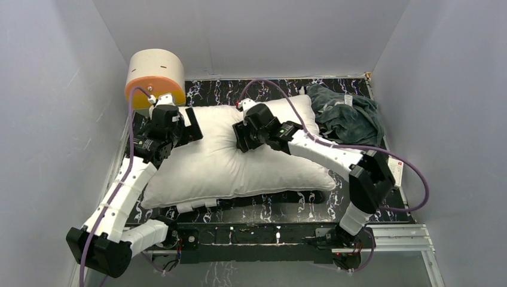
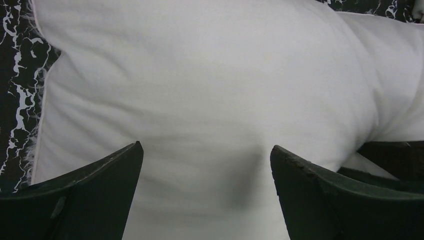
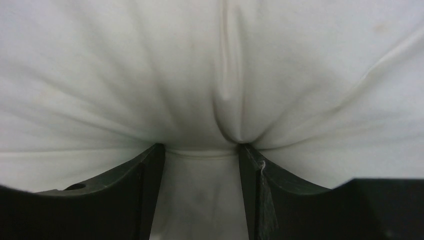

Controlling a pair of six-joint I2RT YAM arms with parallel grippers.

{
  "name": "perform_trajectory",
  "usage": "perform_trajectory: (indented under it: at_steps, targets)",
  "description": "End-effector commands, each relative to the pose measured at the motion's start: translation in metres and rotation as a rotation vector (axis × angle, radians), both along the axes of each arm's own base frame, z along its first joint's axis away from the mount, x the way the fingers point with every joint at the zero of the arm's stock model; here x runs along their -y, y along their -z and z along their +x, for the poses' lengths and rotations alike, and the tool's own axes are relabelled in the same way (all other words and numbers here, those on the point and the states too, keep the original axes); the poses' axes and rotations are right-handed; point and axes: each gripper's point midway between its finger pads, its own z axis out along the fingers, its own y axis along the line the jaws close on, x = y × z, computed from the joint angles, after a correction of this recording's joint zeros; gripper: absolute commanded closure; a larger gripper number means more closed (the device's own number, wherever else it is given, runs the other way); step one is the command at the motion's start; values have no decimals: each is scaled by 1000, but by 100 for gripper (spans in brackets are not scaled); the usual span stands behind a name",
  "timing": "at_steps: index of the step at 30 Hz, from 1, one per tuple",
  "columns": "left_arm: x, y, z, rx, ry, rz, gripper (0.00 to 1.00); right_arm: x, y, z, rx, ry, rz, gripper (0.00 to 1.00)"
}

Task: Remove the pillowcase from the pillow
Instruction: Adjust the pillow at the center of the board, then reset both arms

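Pillow [image 1: 215, 167], flat, long axis L-R

White pillow [image 1: 227, 161], pillowcase [image 1: 347, 116] heaped beside it, right claw [image 1: 244, 142] on pillow

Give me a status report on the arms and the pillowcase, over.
Left gripper open above plump white stuffed pillow. Right gripper pinching a fold of it. Crumpled dark grey-green plush pillowcase off, lying at far right corner. Nothing in the way.

Soft even light
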Motion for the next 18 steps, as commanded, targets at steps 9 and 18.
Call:
perform_trajectory:
  at_steps: [9,18]
  targets:
    - [-24,-53,-17,170,-77,9,2,44,-33,17,113,103,-112,25]
    - [-45,-73,-17,176,-182,68,2,173,-164,39,574,611,-45,1]
